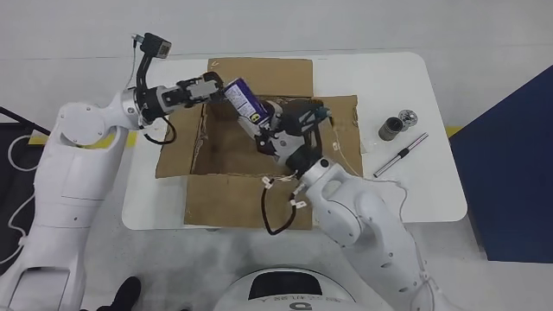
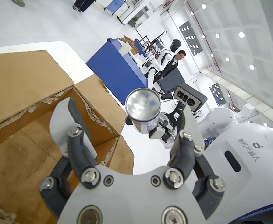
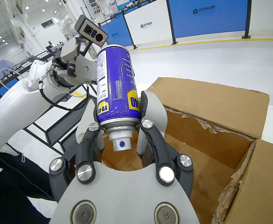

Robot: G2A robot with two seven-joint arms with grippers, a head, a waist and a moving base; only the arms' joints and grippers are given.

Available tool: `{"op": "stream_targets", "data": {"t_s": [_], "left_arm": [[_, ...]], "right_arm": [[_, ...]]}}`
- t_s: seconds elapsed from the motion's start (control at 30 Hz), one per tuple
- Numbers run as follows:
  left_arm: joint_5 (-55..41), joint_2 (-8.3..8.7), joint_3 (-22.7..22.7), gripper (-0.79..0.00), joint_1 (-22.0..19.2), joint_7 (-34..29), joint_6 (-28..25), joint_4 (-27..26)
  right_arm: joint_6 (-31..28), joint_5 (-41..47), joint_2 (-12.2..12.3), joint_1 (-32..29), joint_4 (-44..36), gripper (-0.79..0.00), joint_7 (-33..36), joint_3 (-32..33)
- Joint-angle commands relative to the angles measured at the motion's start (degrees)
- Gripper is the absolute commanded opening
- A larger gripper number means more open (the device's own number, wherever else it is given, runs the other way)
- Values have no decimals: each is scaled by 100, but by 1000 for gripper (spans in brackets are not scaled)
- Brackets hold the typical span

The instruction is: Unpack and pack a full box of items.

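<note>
Counted one spray can [image 3: 116,87], blue with yellow, held tilted above the one open cardboard box [image 1: 259,73] on the white table [image 1: 406,78]. Noted right gripper [image 3: 118,109] clamped tight on the can's nozzle end, gripping it from both sides. Noted left gripper [image 2: 127,106] spread wide, gripping nothing, just by the can's flat base; cannot tell if touching. Counted on the table, apart from the box: two small round tins [image 1: 393,127], one thin rod [image 1: 400,155].
</note>
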Motion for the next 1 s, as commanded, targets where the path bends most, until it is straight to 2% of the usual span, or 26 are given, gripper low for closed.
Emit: {"op": "stream_targets", "data": {"t_s": [0.0,0.23,0.4,0.73,0.8,0.87,0.97], "left_arm": [[-71,20,-113,0,55,-11,-44,74],[-336,107,-597,0,342,-122,-188,195],[-376,133,-716,0,465,-191,-230,162],[-376,133,-716,0,465,-191,-230,162],[-376,133,-716,0,465,-191,-230,162],[-376,133,-716,0,465,-191,-230,162],[-376,133,-716,0,465,-191,-230,162]], "right_arm": [[145,-129,36,-210,-214,-785,-25,232],[556,7,203,-1643,-1368,-785,-313,1771],[512,912,234,-2385,-1551,-785,-803,2858],[512,912,234,-2385,-1551,-785,-803,2858],[714,187,251,-2340,-1456,-785,-743,2859],[869,-650,272,-2296,-1406,-785,-319,2675],[1066,-1180,292,-2235,-1280,-785,395,2722]]}}
